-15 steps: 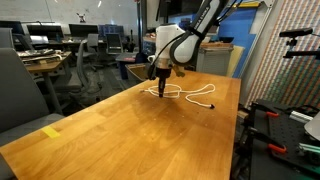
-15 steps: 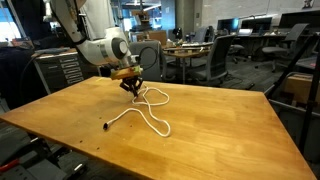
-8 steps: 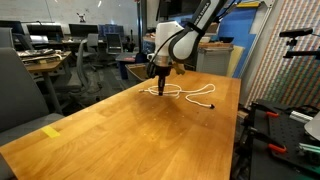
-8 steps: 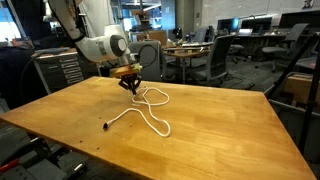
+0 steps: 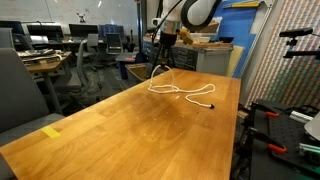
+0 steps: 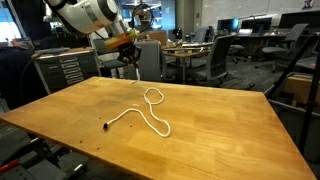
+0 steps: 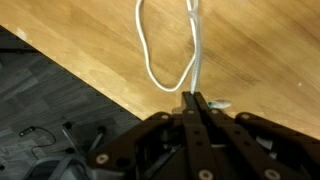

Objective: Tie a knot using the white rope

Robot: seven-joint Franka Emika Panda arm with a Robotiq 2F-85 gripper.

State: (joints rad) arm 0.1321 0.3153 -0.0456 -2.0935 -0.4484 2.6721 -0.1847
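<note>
The white rope (image 5: 172, 91) lies in loose curves on the wooden table (image 5: 120, 130), with its black tip (image 5: 212, 105) towards one table edge. In both exterior views my gripper (image 5: 163, 44) hangs well above the table, shut on the rope, and two strands run down from it to the tabletop. The rope (image 6: 158, 124) forms a small loop below my gripper (image 6: 131, 52), and the black tip (image 6: 107, 126) rests near the front edge. In the wrist view my gripper (image 7: 196, 97) pinches the rope (image 7: 196, 50), beside a long narrow loop.
A yellow tag (image 5: 52, 131) lies near a table corner. Office chairs (image 6: 215, 62) and desks stand beyond the table. Black stands (image 5: 268, 125) sit off one side. The wrist view shows the table edge and dark floor (image 7: 50, 110) below.
My gripper has risen from the tabletop, lifting one part of the rope with it. The rope's curves on the table have kept much the same shape and place.
</note>
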